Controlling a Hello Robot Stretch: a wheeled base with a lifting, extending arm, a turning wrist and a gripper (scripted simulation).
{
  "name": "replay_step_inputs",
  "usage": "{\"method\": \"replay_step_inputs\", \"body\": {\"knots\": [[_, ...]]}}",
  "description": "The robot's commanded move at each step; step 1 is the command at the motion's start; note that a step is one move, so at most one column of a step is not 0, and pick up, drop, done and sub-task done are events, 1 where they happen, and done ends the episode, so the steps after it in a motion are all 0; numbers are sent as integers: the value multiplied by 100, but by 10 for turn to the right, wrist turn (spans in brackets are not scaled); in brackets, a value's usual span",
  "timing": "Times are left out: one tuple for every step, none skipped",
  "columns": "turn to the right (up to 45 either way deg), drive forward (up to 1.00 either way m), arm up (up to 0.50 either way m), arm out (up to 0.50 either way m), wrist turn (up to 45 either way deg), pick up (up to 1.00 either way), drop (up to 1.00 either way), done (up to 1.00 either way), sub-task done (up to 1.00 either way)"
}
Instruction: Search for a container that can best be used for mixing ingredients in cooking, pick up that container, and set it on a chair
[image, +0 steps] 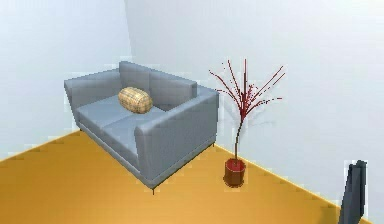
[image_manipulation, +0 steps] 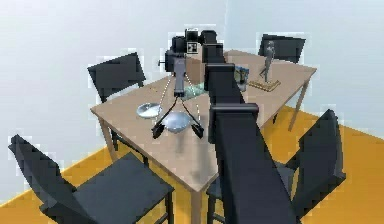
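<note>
A wooden table (image_manipulation: 128, 122) stood in the arm side view with four dark chairs (image_manipulation: 120, 74) drawn up around it: one at the left side, one at the far end, one at the right and one nearest the camera at the bottom left. The arm (image_manipulation: 238, 140) reached out over the tabletop, and at its far end the hand (image_manipulation: 178, 130) hung down with its two thin fingers (image_manipulation: 164, 116) pointing at the wood. A grey, rounded bowl (image_manipulation: 183, 123) (the likeliest thing there for mixing) sat on the table right at the fingertips, near the middle of the table's left half. Whether the hand was touching it or merely above it could not be told, and the fingers were spread apart, one on either side of the bowl, but whether they held it could not be made out. Just to the left of the bowl lay a paler, flatter dish (image_manipulation: 148, 108). Farther along the table a small dark statue (image_manipulation: 268, 68) stood upright on a flat base. In the forward view a grey sofa (image: 150, 118) sat in the corner with a tan cushion (image: 135, 99) on its seat, and beside it a plant (image: 242, 92) with bare red branches rose from a reddish pot (image: 235, 173) on the orange floor (image: 70, 185).
</note>
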Motion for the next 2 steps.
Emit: {"method": "replay_step_inputs", "body": {"knots": [[0, 0, 0, 0, 450, 0, 0, 0, 0], [0, 0, 0, 0, 450, 0, 0, 0, 0]]}}
